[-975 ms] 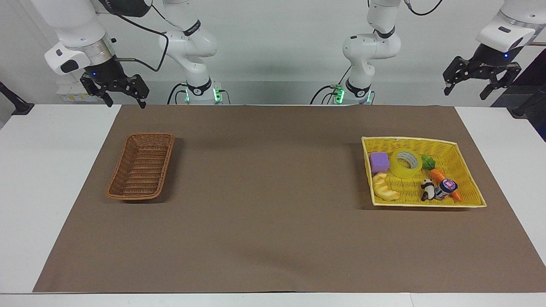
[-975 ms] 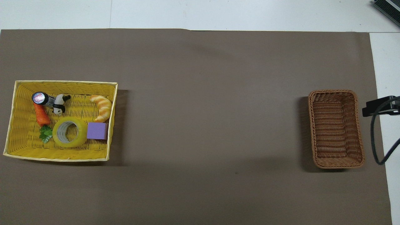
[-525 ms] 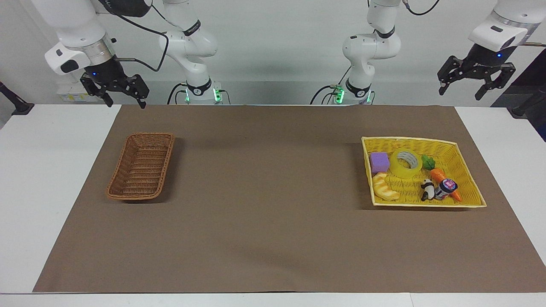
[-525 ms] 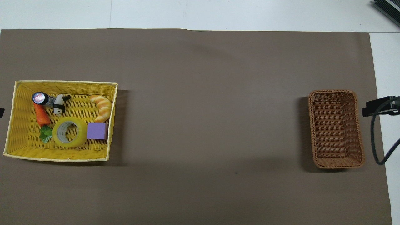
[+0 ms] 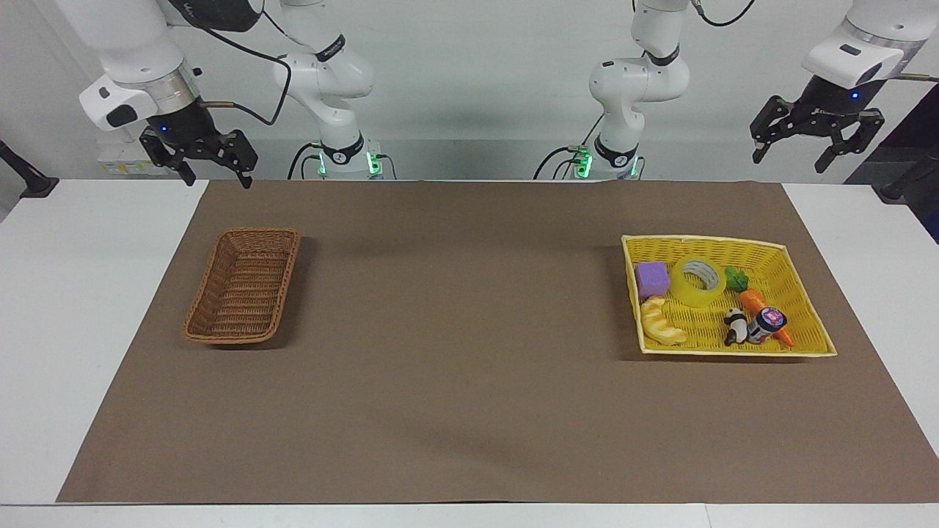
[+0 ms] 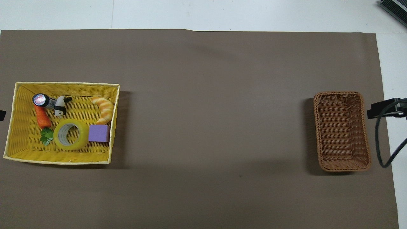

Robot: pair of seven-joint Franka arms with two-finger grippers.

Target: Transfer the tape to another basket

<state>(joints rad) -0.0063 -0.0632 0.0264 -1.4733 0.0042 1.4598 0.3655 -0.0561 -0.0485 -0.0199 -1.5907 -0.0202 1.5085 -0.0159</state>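
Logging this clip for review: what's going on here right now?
Nothing is held yet. The tape lies in the yellow basket among toys, at the left arm's end. The wicker basket sits at the right arm's end. Left hand and right hand, both open, hang high at the table's two ends.

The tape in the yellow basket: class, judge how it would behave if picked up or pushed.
The tape lies flat on its side, so it probably won't roll. Its thick wound ring looks stiff and likely fairly heavy. Pushed, it would likely nudge the purple block touching it.
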